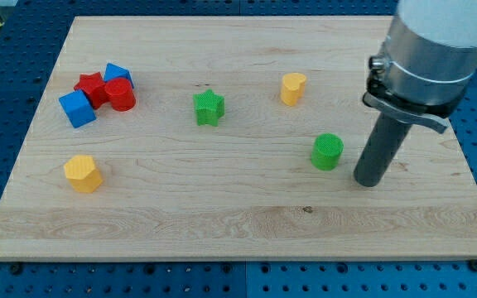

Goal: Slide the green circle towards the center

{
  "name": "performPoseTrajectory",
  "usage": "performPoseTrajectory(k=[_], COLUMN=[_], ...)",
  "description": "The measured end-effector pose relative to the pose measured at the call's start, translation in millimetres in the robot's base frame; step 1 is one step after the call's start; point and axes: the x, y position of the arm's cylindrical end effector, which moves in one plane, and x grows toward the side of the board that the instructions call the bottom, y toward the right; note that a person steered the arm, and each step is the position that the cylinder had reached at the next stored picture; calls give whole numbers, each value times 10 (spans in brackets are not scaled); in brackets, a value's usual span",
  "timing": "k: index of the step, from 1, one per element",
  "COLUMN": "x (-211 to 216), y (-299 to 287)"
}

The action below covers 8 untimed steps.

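The green circle [327, 151] stands on the wooden board [238, 223], right of the middle. My tip [368, 180] rests on the board just to the right of the green circle and slightly lower in the view, with a small gap between them. The dark rod rises from the tip to the grey arm at the view's top right.
A green star [209, 107] sits left of centre. A yellow heart [293, 88] stands above the green circle. At the view's left a red star [91, 87], a red cylinder [122, 95] and two blue blocks [77, 108] [118, 74] cluster together. A yellow hexagon [83, 173] lies at lower left.
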Motion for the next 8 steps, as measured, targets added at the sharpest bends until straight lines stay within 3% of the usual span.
performPoseTrajectory(k=[5, 8], x=[-69, -448], y=[-110, -410])
